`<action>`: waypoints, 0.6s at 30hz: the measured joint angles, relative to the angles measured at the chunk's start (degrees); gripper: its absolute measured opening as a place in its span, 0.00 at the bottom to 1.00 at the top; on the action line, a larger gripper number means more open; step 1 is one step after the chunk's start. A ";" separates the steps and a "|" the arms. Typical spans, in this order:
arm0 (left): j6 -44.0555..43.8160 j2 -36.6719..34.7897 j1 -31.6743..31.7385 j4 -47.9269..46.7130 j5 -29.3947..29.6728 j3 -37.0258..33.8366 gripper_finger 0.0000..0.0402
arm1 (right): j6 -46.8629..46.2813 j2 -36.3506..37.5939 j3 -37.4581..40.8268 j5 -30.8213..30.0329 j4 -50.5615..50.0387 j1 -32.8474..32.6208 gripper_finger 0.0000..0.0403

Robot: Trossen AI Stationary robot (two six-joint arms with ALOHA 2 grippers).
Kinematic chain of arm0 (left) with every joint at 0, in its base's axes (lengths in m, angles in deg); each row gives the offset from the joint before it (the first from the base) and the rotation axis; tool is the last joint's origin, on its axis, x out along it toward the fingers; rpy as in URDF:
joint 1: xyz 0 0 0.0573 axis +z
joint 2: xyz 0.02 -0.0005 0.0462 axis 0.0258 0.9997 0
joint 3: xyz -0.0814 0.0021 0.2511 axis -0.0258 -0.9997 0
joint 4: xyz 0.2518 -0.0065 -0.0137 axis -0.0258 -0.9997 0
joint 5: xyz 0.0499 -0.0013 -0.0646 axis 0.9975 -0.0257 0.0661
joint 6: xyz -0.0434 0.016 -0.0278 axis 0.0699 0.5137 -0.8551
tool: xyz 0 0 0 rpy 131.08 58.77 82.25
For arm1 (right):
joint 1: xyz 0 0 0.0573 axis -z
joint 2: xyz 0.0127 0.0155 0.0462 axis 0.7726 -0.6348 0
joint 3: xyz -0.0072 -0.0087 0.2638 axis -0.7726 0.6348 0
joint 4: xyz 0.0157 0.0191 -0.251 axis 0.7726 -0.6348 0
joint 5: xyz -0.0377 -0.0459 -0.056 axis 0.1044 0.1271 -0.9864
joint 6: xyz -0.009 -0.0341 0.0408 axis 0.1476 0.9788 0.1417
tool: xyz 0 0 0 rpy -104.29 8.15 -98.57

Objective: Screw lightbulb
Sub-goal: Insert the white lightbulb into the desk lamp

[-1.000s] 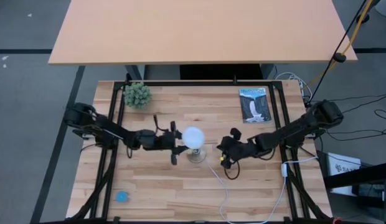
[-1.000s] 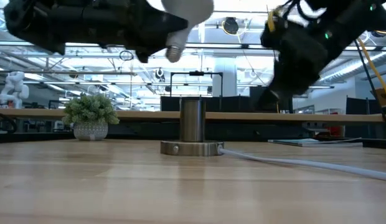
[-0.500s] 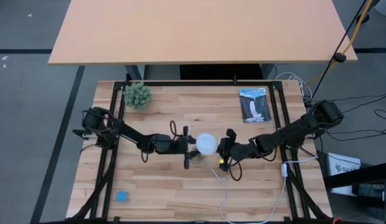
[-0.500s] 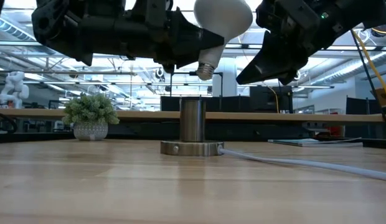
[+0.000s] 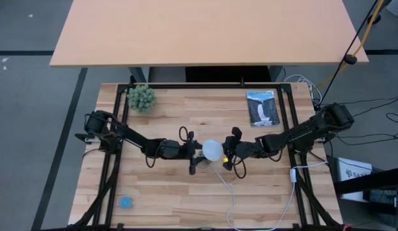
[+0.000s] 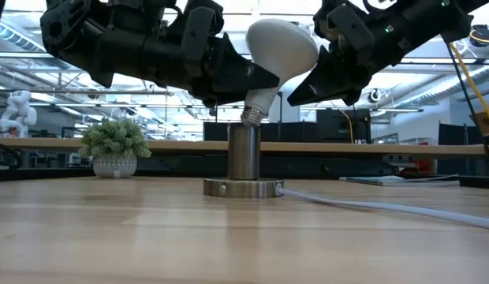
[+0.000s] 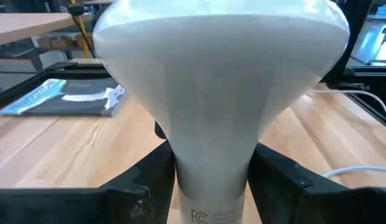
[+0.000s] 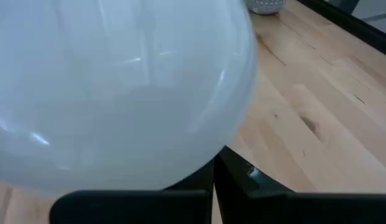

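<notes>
The white lightbulb (image 6: 280, 47) hangs tilted over the metal socket (image 6: 244, 154). Its dome points up and toward the table's right, and its silver screw base (image 6: 251, 117) is at the mouth of the socket's upright cylinder. My left gripper (image 5: 194, 151) holds the bulb from the left. My right gripper (image 5: 230, 150) is shut at the bulb's dome (image 8: 118, 87). In the high view the bulb (image 5: 214, 150) covers part of the socket. My left gripper pinches the bulb's narrow neck (image 7: 211, 180) between its two fingers (image 7: 149, 183), just above the screw base. The fingers come nearly level from the table's left. The bulb is tilted, with its base on or just above the socket's top. My right gripper stands by the dome; I cannot tell whether it touches it.
The socket's white cord (image 5: 228, 192) runs toward the near edge. A small potted plant (image 5: 142, 97) stands at the far left and a booklet (image 5: 262, 108) lies at the far right. A blue disc (image 5: 126, 203) lies at the near left.
My left gripper has carried the bulb toward the table's right and then down. The bulb's screw base now meets the top of the socket, where before it hung well above. My right gripper has moved toward the table's left, up to the dome.
</notes>
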State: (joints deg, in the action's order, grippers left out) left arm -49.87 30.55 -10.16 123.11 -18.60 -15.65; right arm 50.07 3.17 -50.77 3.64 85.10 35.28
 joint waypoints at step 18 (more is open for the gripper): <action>0.13 -0.02 1.27 -4.09 0.71 0.00 0.45 | 0.74 -0.15 0.04 1.72 2.57 0.00 0.00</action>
State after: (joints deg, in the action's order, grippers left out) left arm -49.75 30.52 -8.89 119.02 -17.90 -15.65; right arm 50.81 3.01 -50.72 5.36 87.66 35.28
